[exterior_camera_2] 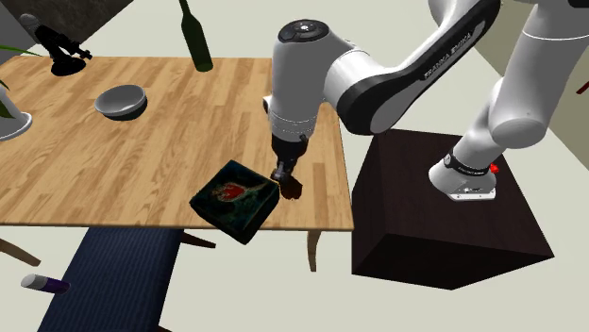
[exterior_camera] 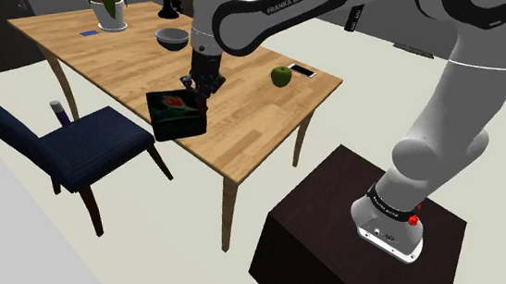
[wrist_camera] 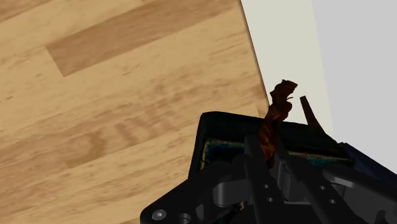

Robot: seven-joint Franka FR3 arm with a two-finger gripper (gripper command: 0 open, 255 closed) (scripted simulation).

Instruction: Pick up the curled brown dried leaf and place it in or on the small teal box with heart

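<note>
The hand point(wrist_camera: 270, 159) seemingly clasps the brown leaf point(wrist_camera: 276, 114) beside the box point(wrist_camera: 219, 124).

Pretty much a home dining spot: wood table point(exterior_camera: 120, 63), blue chair point(exterior_camera: 94, 144), potted plant point(exterior_camera: 109, 7), bowl point(exterior_camera: 171, 37), apple point(exterior_camera: 280, 76), bottle point(exterior_camera_2: 195, 38).

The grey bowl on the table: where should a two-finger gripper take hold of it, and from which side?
The grey bowl stands upright, mouth open upward, and its round wall slopes, so a side grasp would likely slip. Better take the rim from straight above, one finger inside and one outside.
</note>
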